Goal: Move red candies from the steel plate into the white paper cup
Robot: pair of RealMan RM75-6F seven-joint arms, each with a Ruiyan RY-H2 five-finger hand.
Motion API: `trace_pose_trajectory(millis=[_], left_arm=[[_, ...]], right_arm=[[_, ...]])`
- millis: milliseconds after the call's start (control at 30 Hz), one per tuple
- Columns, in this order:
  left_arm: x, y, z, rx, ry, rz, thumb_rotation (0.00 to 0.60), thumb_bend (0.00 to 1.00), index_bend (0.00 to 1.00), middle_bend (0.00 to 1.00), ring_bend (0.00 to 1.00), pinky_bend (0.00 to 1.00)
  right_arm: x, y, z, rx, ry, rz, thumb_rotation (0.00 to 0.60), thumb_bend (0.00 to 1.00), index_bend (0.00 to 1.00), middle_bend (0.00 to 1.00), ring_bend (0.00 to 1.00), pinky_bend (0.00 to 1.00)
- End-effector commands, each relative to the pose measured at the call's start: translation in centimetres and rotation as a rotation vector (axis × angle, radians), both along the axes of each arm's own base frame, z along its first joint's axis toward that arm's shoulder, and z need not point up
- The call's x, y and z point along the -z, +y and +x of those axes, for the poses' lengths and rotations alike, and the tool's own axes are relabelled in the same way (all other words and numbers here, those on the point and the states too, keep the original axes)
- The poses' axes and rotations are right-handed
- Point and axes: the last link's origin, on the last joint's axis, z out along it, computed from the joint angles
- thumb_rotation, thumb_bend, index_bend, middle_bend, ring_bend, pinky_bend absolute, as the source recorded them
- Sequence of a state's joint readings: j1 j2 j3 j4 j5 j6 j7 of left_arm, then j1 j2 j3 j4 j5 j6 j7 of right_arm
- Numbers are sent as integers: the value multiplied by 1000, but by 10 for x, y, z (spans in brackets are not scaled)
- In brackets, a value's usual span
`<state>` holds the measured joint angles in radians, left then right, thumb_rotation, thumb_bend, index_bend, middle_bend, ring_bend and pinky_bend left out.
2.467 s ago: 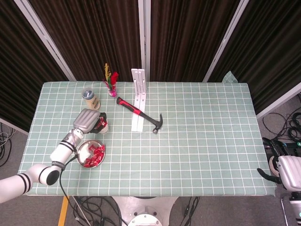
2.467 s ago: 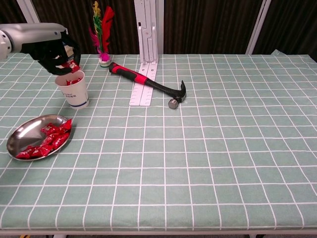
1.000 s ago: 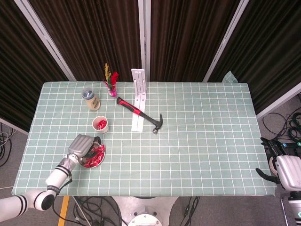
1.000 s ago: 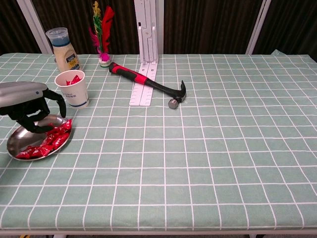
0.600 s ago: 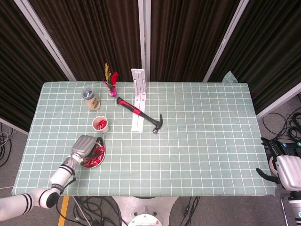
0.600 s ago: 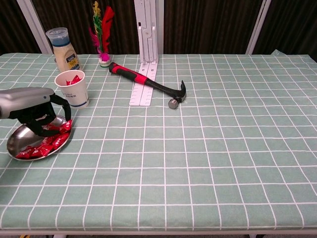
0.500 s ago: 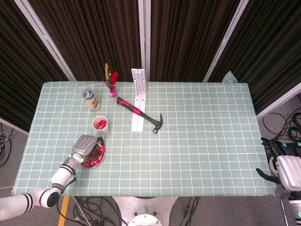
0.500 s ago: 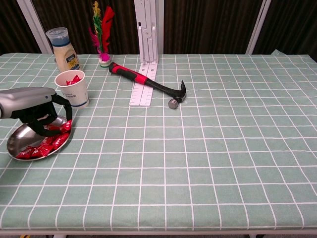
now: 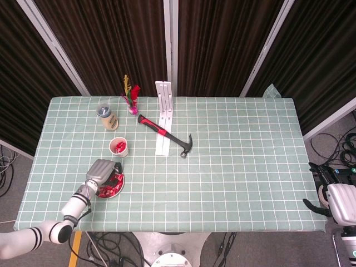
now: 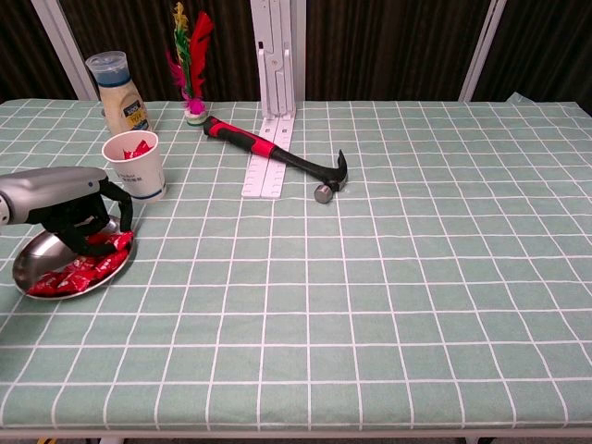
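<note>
While the left hand [image 10: 79, 217] sits over the far edge of the steel plate [image 10: 37, 252] with its dark fingers curled down into the red candies [image 10: 74, 269], the pictures do not settle whether a candy is already clamped between them, so I cannot tell if it holds one. The plate lies near the left front of the table [image 10: 388, 277], and the white paper cup [image 10: 136, 166] stands just beyond it, upright, with a few red pieces showing inside. To do this pick well, I judge the fingers should close on a single wrapper at the loose edge of the pile, not rake across it, since the shallow, polished dish looks slick and could skid or tip on the cloth if pushed sideways. A straight lift before swinging toward the cup would keep neighbouring candies from spilling over the low rim. The candies look like glossy, crinkled foil packets, light and springy; the cup is thin paper with a blue band, easily knocked over, so the release should come from above its mouth. The right hand [image 9: 328, 200] hangs off the table's right end, well away; its fingers are too small to read. Farther back lie a red-handled hammer [image 10: 277, 157], a lidded bottle [image 10: 117, 92], a feathered shuttlecock [image 10: 191, 55] and a white bracket [image 10: 273, 111].
</note>
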<state>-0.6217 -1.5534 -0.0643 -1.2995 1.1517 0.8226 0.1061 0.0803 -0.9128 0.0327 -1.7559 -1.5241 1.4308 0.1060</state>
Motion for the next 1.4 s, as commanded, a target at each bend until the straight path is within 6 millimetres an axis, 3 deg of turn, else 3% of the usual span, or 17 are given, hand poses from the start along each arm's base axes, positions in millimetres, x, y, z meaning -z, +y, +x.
trace_pose_trajectory(millis=[33,267,433,667,800,1033,1400], left_arm=[[0,-1,-2,-7,-8,5,600,336,582,951,994,1000],[-15,-3,-6,-17,-47,49,600,367,611,954,996,1000],[-43,-1,3,7,-99,117,600,366,611,954,996,1000],[-76,30,32,59,-149,191,600,361,611,954,996,1000],[-78,51,44,67,-135,193,600,361,610,954,995,1000],[-63,81,52,26,-88,154,600,362,600,953,995,1000],[-55,90,48,-16,-58,133,600,354,532,947,994,1000]], right_arm=[[0,0,0,0,0,1,600,96,121,238,135,471],[2,-2,2,-7,-1,7,600,96,121,237,135,471],[3,-2,2,-10,-3,11,600,95,121,238,135,471],[3,-2,1,-9,-6,12,600,96,121,238,135,471],[2,-2,0,-6,-5,8,600,95,121,238,135,471],[0,-1,-4,10,-5,0,600,95,121,238,135,472],[0,-2,-6,21,-6,0,600,96,121,238,136,472]])
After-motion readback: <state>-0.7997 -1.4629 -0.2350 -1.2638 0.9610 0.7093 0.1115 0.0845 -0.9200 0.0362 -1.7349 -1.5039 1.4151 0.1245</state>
